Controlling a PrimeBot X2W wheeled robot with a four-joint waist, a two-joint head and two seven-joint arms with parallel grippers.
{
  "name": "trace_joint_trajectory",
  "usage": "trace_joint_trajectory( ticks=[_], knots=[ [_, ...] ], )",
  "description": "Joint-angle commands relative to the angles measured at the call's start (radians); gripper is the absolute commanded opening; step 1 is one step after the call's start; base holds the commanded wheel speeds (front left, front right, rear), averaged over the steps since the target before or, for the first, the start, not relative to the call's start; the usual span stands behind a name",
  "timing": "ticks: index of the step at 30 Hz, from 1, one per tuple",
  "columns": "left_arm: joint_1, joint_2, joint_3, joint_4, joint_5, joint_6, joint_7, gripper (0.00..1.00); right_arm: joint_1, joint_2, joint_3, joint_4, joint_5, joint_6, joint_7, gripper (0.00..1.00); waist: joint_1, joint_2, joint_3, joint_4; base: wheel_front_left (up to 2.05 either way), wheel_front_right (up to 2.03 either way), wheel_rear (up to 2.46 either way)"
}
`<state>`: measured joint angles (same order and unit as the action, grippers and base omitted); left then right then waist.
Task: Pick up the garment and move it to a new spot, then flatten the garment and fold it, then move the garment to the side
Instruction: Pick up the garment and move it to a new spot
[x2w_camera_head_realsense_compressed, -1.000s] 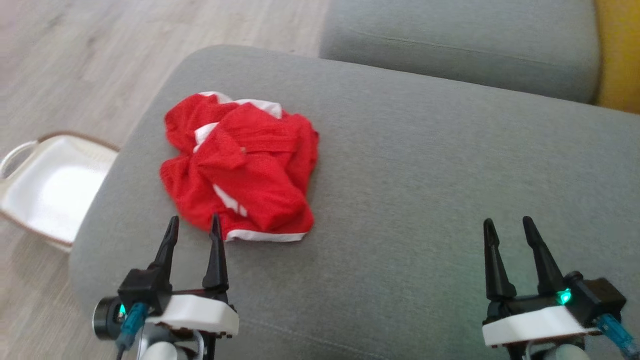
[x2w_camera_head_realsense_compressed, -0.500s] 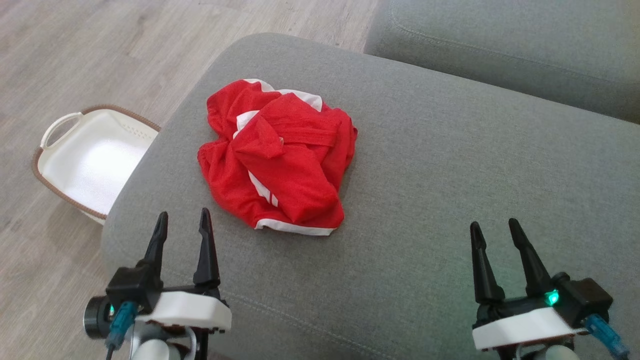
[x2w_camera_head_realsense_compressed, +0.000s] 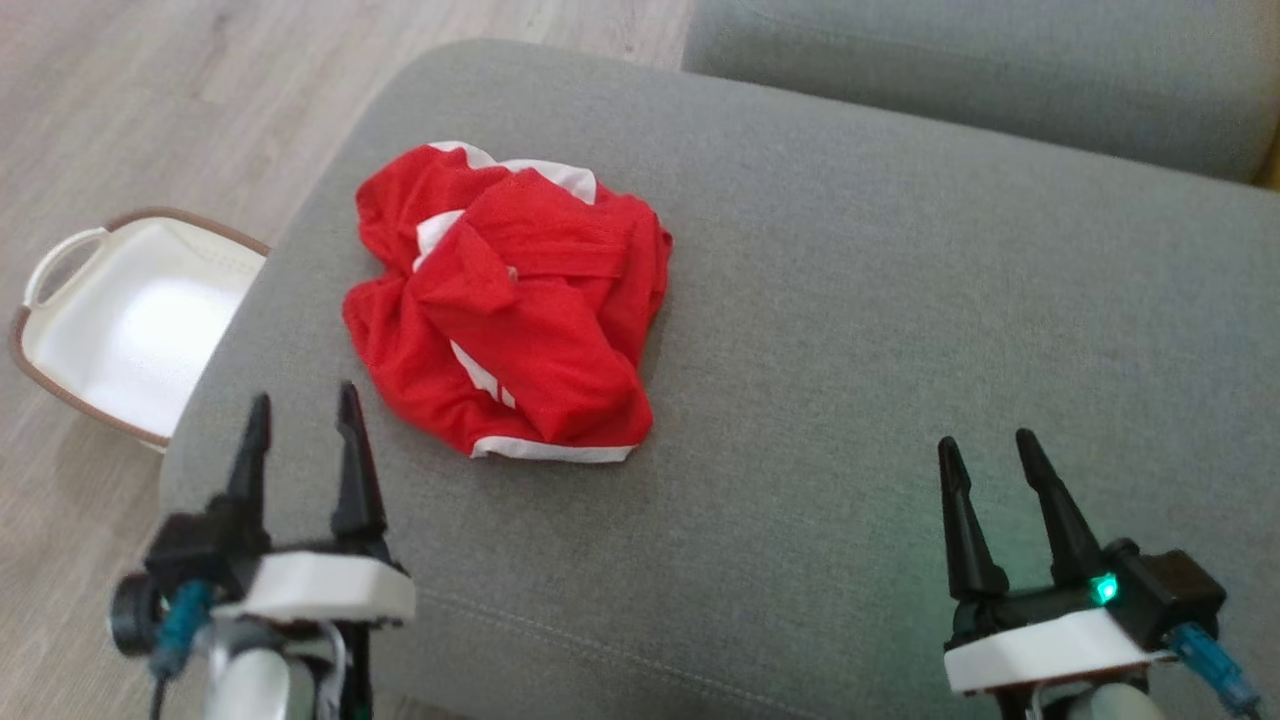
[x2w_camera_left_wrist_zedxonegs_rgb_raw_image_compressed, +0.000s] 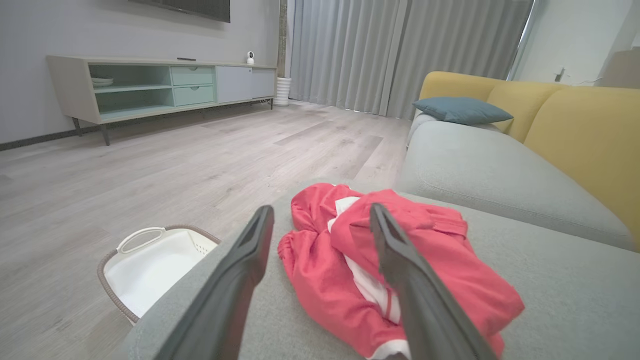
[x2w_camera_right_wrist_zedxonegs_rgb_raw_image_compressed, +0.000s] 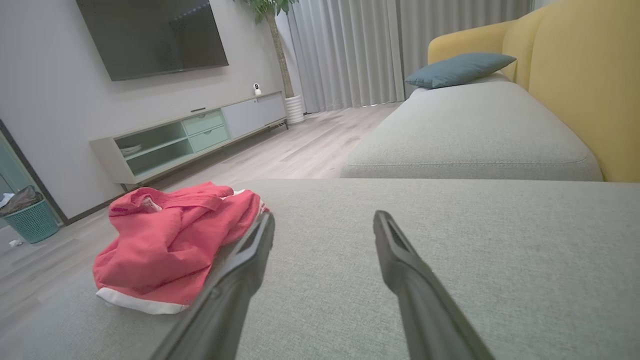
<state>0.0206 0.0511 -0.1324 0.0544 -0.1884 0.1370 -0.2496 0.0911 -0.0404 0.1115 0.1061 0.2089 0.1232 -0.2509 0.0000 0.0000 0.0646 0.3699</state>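
The garment (x2w_camera_head_realsense_compressed: 510, 305) is a crumpled red piece with white trim, lying in a heap on the left part of a grey sofa cushion (x2w_camera_head_realsense_compressed: 860, 320). My left gripper (x2w_camera_head_realsense_compressed: 300, 405) hovers open near the cushion's front left corner, just short of the heap's near left edge, nothing between its fingers. In the left wrist view the garment (x2w_camera_left_wrist_zedxonegs_rgb_raw_image_compressed: 395, 270) lies right ahead, past the left gripper (x2w_camera_left_wrist_zedxonegs_rgb_raw_image_compressed: 320, 215). My right gripper (x2w_camera_head_realsense_compressed: 985, 445) stands open over bare cushion far to the right. The right wrist view has the garment (x2w_camera_right_wrist_zedxonegs_rgb_raw_image_compressed: 175, 245) off to the left of the right gripper (x2w_camera_right_wrist_zedxonegs_rgb_raw_image_compressed: 325, 220).
A white laundry basket (x2w_camera_head_realsense_compressed: 60, 300) with a brown rim sits on the wooden floor left of the cushion, also seen as the basket (x2w_camera_left_wrist_zedxonegs_rgb_raw_image_compressed: 150, 260) from the left wrist. A second grey cushion (x2w_camera_head_realsense_compressed: 980, 70) lies behind. The yellow backrest (x2w_camera_right_wrist_zedxonegs_rgb_raw_image_compressed: 590, 75) rises on the right.
The head camera has shifted, so the whole picture slid. The left gripper has drifted left and nearer the cushion's corner. The garment lies as before, and both grippers stay open.
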Motion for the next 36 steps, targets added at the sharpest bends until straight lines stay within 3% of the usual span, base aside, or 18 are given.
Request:
trace_joint_trajectory(
  ticks=[1,8,13,17,27,33,34,35,36],
  knots=[
    [-0.083,-0.001,0.056,-0.037,0.014,-0.012,-0.012,1.0,-0.058,-0.01,0.013,-0.042,-0.012,0.008,-0.011,1.0,0.0,0.0,0.031,-0.021,0.0,0.0,0.0],
    [-0.226,0.036,0.135,0.048,0.05,-0.101,-0.012,1.0,-0.1,-0.01,-0.043,-0.088,-0.041,0.008,-0.011,1.0,0.0,0.0,0.151,-0.064,0.0,0.0,0.0],
    [-0.376,0.089,0.132,0.206,0.044,-0.19,-0.012,1.0,-0.129,-0.01,-0.102,-0.129,-0.067,0.008,-0.011,1.0,0.0,0.0,0.241,-0.09,0.0,0.0,0.0],
    [-0.514,0.137,0.098,0.359,0.039,-0.234,0.022,1.0,-0.15,-0.01,-0.131,-0.152,-0.083,0.008,-0.011,1.0,0.0,0.0,0.294,-0.108,0.0,0.0,0.0],
    [-0.74,0.222,-0.026,0.608,-0.046,-0.267,0.21,1.0,-0.185,-0.01,-0.134,-0.171,-0.102,0.008,-0.011,1.0,0.0,0.0,0.375,-0.153,0.0,0.0,0.0],
    [-0.785,0.262,-0.075,0.676,-0.098,-0.267,0.224,1.0,-0.199,-0.01,-0.13,-0.171,-0.098,0.008,-0.011,1.0,0.0,0.0,0.396,-0.172,0.0,0.0,0.0],
    [-0.79,0.265,-0.082,0.688,-0.106,-0.267,0.222,0.67,-0.201,-0.01,-0.129,-0.17,-0.097,0.008,-0.011,1.0,0.0,0.0,0.398,-0.175,0.0,0.0,0.0],
    [-0.796,0.27,-0.084,0.696,-0.111,-0.267,0.209,0.0,-0.203,-0.01,-0.129,-0.169,-0.096,0.008,-0.011,1.0,0.0,0.0,0.399,-0.178,0.0,0.0,0.0],
    [-0.802,0.275,-0.082,0.705,-0.115,-0.267,0.192,0.0,-0.204,-0.01,-0.128,-0.167,-0.095,0.008,-0.011,1.0,0.0,0.0,0.398,-0.181,0.0,0.0,0.0]
  ],
)
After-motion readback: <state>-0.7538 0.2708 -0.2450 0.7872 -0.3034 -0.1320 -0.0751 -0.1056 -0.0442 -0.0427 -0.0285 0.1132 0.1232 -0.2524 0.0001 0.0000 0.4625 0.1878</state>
